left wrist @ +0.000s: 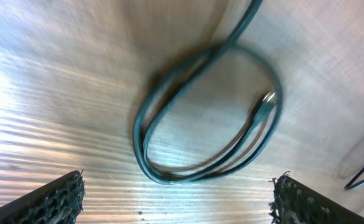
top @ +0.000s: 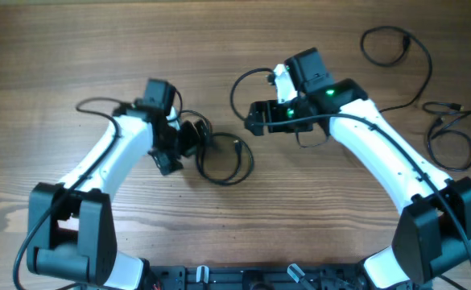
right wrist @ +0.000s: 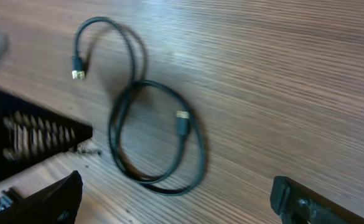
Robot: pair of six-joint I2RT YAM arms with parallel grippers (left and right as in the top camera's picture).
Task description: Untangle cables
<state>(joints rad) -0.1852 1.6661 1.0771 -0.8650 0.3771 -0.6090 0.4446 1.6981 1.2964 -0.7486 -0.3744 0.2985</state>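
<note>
Overhead, we see three thin black cables on the wooden table (top: 74,48). One coiled cable (top: 247,165) lies near the centre. A looped cable (top: 362,42) lies at the far right and a folded cable (top: 444,122) lies nearer, at the right edge. The last two lie close beside each other and well apart from the centre, so we judge them already sorted. The left gripper (top: 180,149) sits just left of the coiled cable and the right gripper (top: 251,119) just beyond its far right side. Both point at it, so either can take a strand. In the left wrist view, the left gripper (left wrist: 177,186) is spread wide with nothing between its fingers (left wrist: 57,199). The coiled cable (left wrist: 141,134) lies ahead in two overlapping turns, with a silver-tipped plug (left wrist: 266,106) resting just inside the turns. In the right wrist view, the right gripper (right wrist: 177,186) is likewise wide and empty over the same coiled cable (right wrist: 113,140). A free tail arches away from it to a second plug (right wrist: 78,70). We judge the next step to be the right gripper reaching down to the coil while the left gripper moves away. The cord is thin and may slip between wide fingers.
</note>
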